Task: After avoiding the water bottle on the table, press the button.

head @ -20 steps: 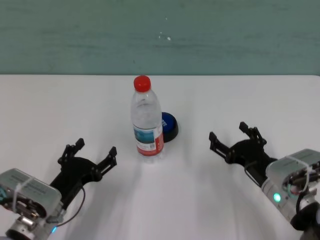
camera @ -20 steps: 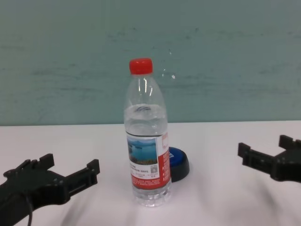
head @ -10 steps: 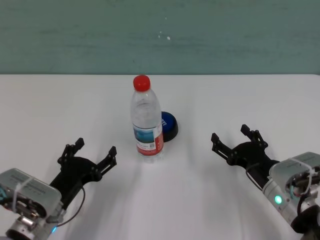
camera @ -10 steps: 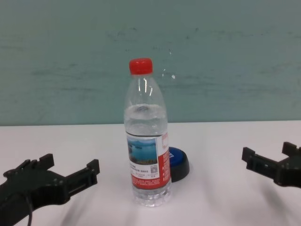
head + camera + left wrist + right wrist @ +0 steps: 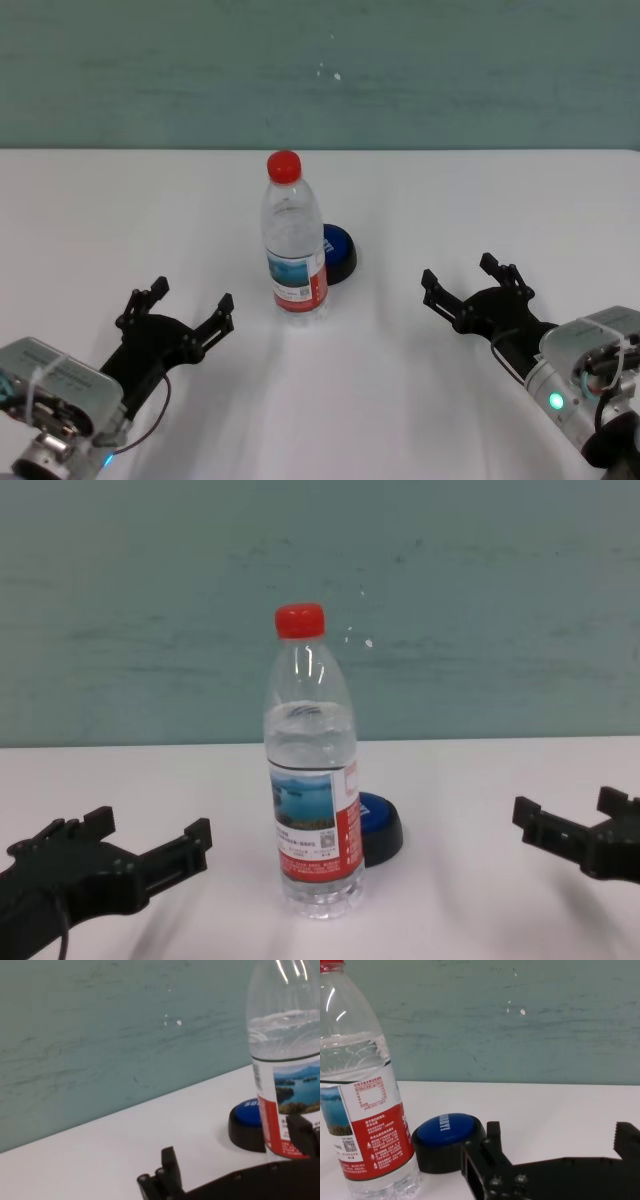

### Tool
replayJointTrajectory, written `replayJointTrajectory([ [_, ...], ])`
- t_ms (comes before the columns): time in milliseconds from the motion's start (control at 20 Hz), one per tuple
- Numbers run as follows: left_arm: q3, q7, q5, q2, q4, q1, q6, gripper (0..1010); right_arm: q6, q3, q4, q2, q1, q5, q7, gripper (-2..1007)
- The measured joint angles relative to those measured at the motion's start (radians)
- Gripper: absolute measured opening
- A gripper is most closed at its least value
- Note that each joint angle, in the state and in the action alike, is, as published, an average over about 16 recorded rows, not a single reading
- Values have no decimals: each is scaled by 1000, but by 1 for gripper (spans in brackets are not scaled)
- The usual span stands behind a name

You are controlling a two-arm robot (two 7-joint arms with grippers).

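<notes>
The water bottle (image 5: 294, 245) stands upright near the middle of the white table (image 5: 100, 200), clear with a red cap and a landscape label. The blue-domed button (image 5: 339, 252) sits on its black base just behind and to the right of the bottle, partly hidden by it in the chest view (image 5: 382, 825). My right gripper (image 5: 460, 272) hovers open to the right of both, nearer the front edge, holding nothing. In its wrist view the button (image 5: 447, 1135) lies ahead beside the bottle (image 5: 360, 1110). My left gripper (image 5: 188, 300) rests open at the front left.
A teal wall runs along the table's far edge. Bare white tabletop lies between my right gripper (image 5: 568, 810) and the button, and between my left gripper (image 5: 150, 830) and the bottle (image 5: 312, 800).
My right gripper has stayed almost in place, staying open. The left arm, bottle and button have not moved.
</notes>
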Motion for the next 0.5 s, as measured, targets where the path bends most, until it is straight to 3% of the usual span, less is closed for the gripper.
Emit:
replayJointTrajectory([
  [500,0,0,0,0,0,0,0,1000,2,-1,1,1,1,2,-1,1004],
])
